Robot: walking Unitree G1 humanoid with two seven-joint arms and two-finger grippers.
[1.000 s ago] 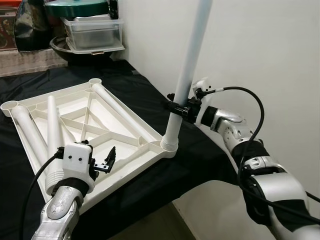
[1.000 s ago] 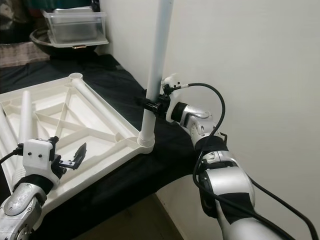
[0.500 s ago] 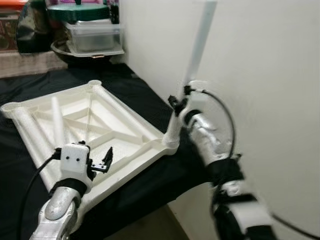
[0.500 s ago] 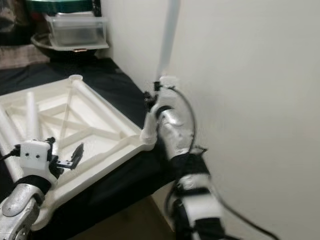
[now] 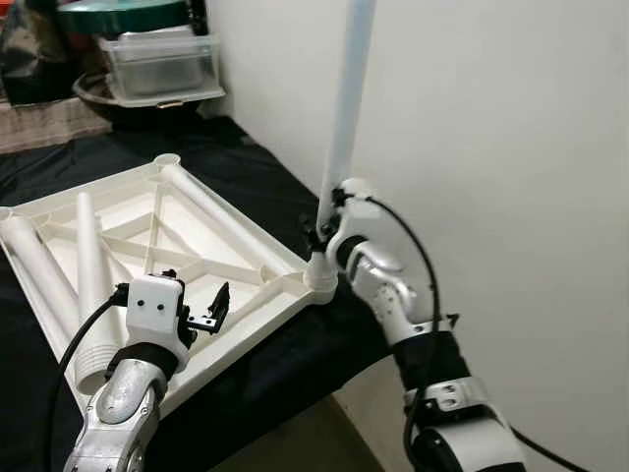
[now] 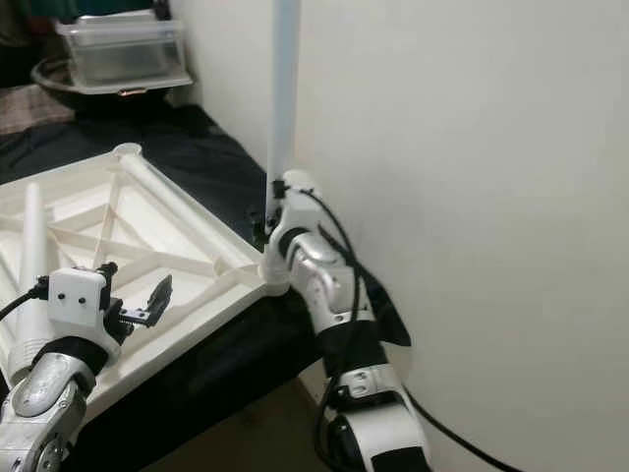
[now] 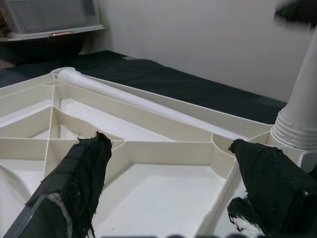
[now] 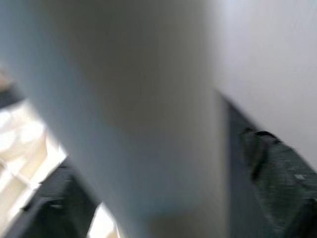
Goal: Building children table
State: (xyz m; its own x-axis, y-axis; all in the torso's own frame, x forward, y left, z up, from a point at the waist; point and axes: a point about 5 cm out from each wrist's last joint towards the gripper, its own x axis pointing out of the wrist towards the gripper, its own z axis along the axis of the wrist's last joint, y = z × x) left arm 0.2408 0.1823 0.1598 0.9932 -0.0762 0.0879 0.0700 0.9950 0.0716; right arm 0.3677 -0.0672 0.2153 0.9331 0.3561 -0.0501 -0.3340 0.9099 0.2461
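Observation:
The white plastic table top (image 5: 128,211) lies upside down on a black cloth, its ribs facing up. One white table leg (image 5: 341,128) stands upright in the near right corner socket (image 5: 319,277). My right gripper (image 5: 316,234) is open around this leg just above the socket; the blurred leg (image 8: 124,109) sits between its fingers (image 8: 270,168). My left gripper (image 5: 214,311) hovers open over the near edge, its fingers (image 7: 74,188) spread above the ribs and holding nothing. Three loose legs (image 5: 86,270) lie on the table top.
A white wall (image 5: 491,147) stands close to the right of the upright leg. Stacked clear plastic boxes (image 5: 157,64) and a dark bowl sit at the back. The black cloth (image 5: 246,157) drops off at the near right edge to the floor (image 5: 295,442).
The camera has shifted. My right arm has swung in from the right to sit below the leg, its fingers open around it, and the leg stands straighter. The left gripper is unchanged.

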